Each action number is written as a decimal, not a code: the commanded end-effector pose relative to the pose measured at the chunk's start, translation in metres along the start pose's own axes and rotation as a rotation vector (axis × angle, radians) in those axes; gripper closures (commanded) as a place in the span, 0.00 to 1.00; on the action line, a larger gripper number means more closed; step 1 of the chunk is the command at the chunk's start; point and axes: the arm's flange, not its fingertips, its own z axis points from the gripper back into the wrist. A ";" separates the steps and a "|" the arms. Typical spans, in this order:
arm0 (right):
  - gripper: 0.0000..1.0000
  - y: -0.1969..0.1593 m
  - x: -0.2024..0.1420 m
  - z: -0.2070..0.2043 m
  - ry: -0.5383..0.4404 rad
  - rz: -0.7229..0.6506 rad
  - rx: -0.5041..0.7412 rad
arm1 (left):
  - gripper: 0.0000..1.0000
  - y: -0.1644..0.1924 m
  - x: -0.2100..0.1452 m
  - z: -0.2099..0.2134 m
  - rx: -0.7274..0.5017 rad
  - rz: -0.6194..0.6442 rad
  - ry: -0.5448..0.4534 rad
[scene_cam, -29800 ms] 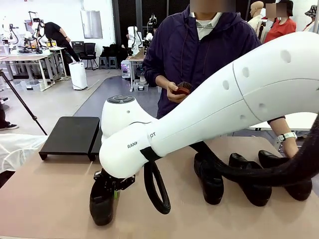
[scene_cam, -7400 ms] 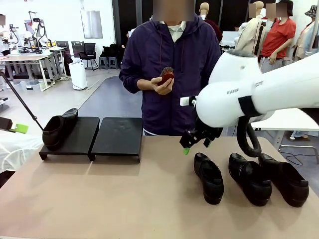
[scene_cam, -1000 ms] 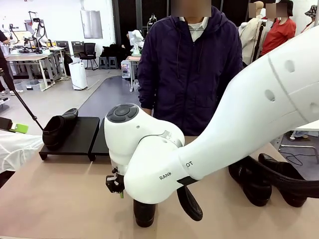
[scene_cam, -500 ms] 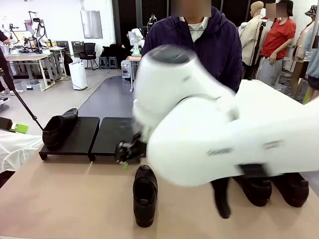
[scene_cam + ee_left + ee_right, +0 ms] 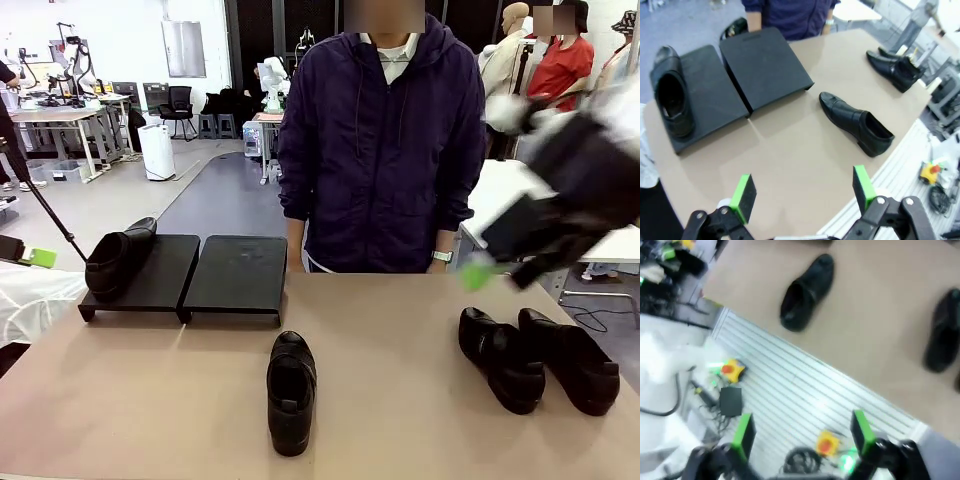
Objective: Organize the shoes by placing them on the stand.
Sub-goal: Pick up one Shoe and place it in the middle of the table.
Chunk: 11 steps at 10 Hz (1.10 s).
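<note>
Black stand (image 5: 235, 277) far left, bearing one shoe (image 5: 118, 258); lone shoe (image 5: 291, 392) near centre, two shoes (image 5: 500, 358) right. Left gripper (image 5: 802, 182), right gripper (image 5: 802, 427) gaping, empty.

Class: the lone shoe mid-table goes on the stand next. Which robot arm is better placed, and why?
Left, probably. The left gripper hovers open, facing the lone shoe and the stand beside it; the right gripper, also open, is raised off to the right.
</note>
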 end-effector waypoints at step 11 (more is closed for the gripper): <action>0.00 -0.063 -0.044 0.048 -0.223 -0.072 -0.094 | 0.00 -0.001 -0.003 0.000 0.001 -0.005 0.008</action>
